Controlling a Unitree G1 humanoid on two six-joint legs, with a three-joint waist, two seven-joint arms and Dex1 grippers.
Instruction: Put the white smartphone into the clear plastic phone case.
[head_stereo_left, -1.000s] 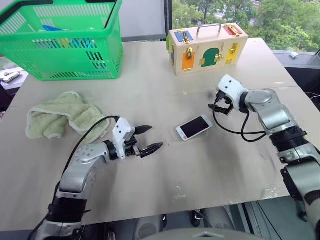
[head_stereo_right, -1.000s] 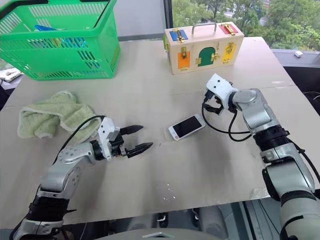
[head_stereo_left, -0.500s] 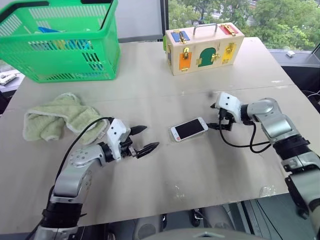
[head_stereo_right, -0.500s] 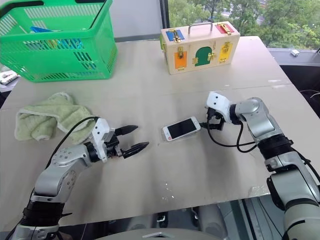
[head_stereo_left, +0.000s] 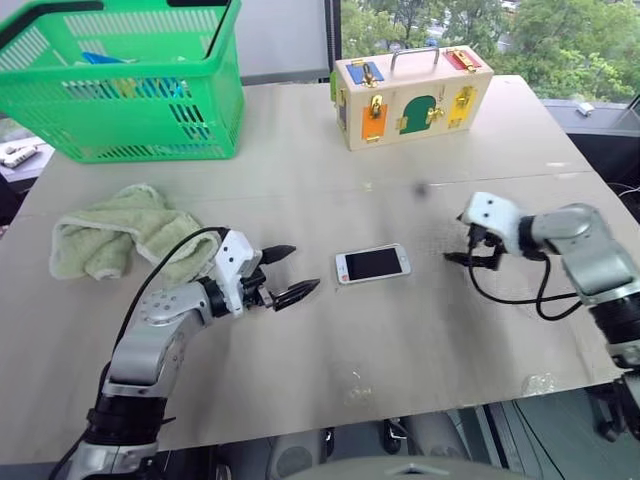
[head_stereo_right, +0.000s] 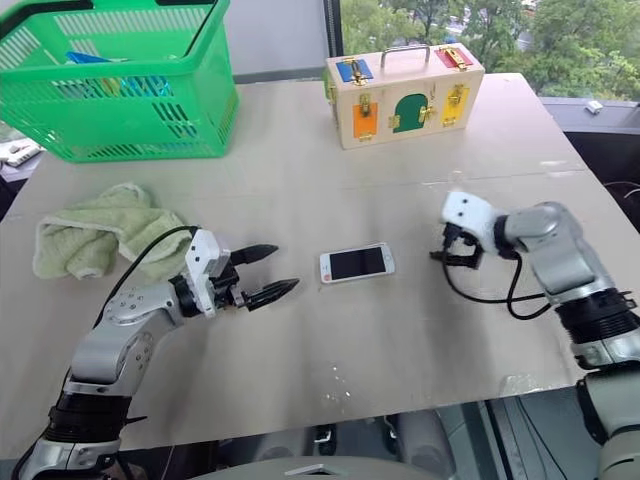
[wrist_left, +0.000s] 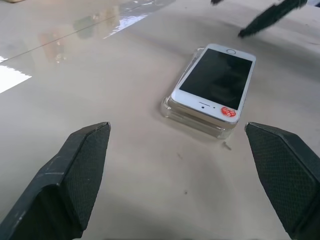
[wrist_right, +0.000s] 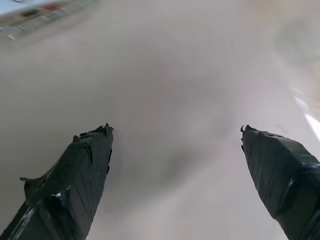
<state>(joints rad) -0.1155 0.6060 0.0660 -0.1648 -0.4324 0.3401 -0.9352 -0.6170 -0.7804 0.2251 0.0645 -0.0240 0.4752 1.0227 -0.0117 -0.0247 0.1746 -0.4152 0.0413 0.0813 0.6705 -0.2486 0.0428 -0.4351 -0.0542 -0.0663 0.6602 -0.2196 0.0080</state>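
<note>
The white smartphone (head_stereo_left: 372, 264) lies screen up at the middle of the table, level with its front edge. In the left wrist view the smartphone (wrist_left: 215, 80) rests on the clear plastic phone case (wrist_left: 197, 124), whose glossy rim juts out at the near end and one side; whether it is fully seated I cannot tell. My left gripper (head_stereo_left: 297, 272) stands open just left of the phone, pointing at it, with nothing between its fingers (wrist_left: 75, 175). My right gripper (head_stereo_left: 462, 252) hovers open to the right of the phone, apart from it, over bare table (wrist_right: 175, 75).
At the back left a green basket (head_stereo_left: 130, 90) holds several items. A green towel (head_stereo_left: 120, 235) lies crumpled left of my left arm. A wooden lock box (head_stereo_left: 412, 95) stands at the back centre. The table's right edge (head_stereo_left: 600, 160) is near my right arm.
The right gripper came in against the phone's right end, then drew back to the right. The phone turned from slanted to level and shifted slightly left. The left gripper stayed put.
</note>
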